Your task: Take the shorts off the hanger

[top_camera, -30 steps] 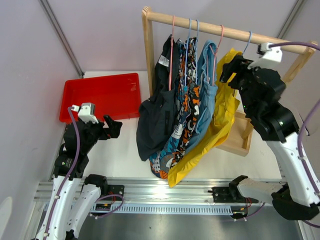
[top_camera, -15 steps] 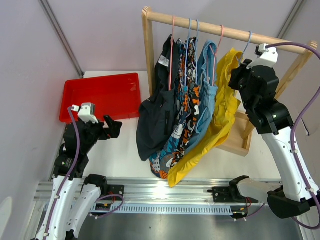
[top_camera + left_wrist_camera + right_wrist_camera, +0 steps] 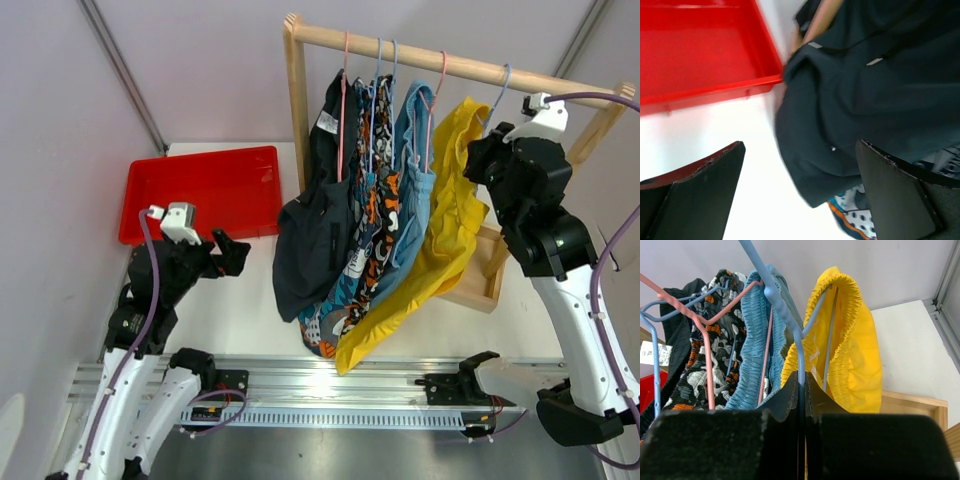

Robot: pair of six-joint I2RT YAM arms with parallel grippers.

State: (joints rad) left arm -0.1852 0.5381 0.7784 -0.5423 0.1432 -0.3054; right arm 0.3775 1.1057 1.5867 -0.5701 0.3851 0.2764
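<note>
Barely begun: all five shorts (image 3: pixel 372 200) hang on the rail (image 3: pixel 420 55), none off its hanger yet.
Right gripper (image 3: pixel 801 385) is pinched tight on the wire neck of the blue hanger (image 3: pixel 782 310) carrying the yellow shorts (image 3: pixel 855 355), at the rail's right end. Left gripper (image 3: pixel 799 160) is spread wide, holding nothing, low beside the black shorts (image 3: pixel 865 90). Red bin (image 3: pixel 700 50) holds nothing; the wooden tray (image 3: pixel 478 285) under the rack looks bare too, though partly hidden.
</note>
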